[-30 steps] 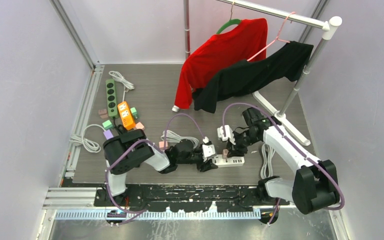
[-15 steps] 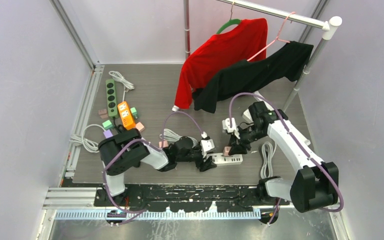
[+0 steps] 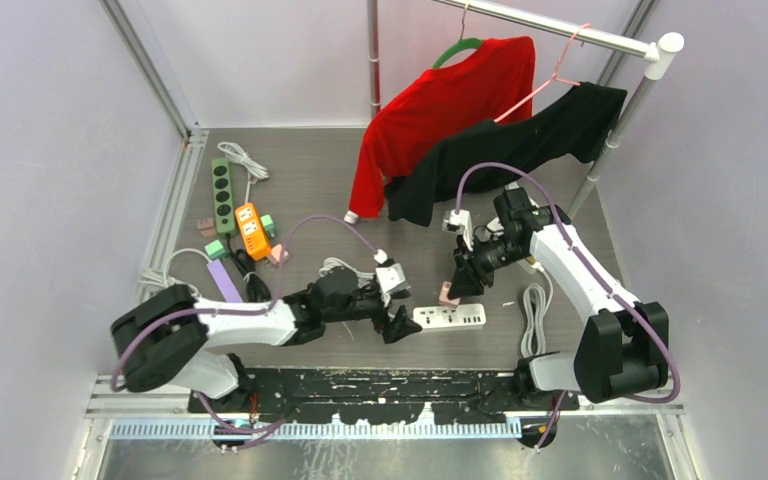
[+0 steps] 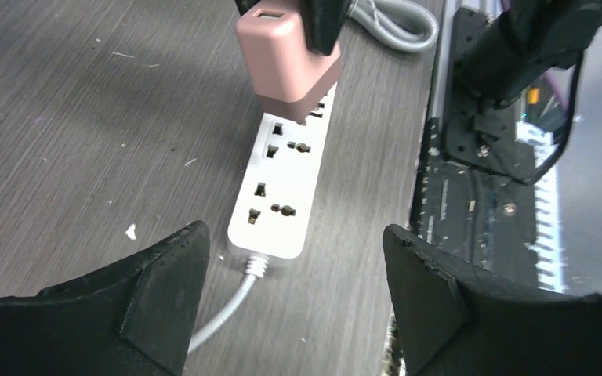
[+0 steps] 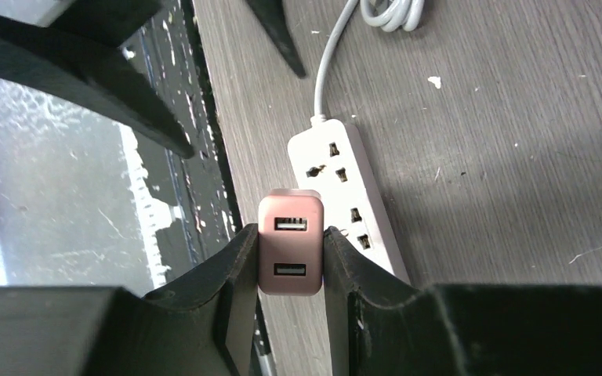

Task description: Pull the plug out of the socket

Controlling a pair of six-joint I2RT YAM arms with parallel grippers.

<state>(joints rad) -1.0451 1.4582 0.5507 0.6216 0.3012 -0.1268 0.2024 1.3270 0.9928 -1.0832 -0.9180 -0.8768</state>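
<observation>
Grey wood-grain table (image 3: 300, 180) inside lavender walls; at 1 o'clock a clothes rack (image 3: 600, 165) carries a red top (image 3: 430, 110) and a black one (image 3: 510, 145). At 10 o'clock lie a green power strip (image 3: 223, 195) and an orange adapter (image 3: 252, 231). Toward 6 o'clock the white power strip (image 3: 449, 318) lies flat. Right gripper (image 5: 291, 262) is clamped on the pink plug (image 4: 286, 59), held just over the strip's middle. Left gripper (image 4: 294, 266) gapes wide, holding nothing, at the strip's 9 o'clock.

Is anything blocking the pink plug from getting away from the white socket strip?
Nothing visible does. The right tool pinches the pink plug by its sides, above the white socket strip; the left tool hangs open at its cord end.
</observation>
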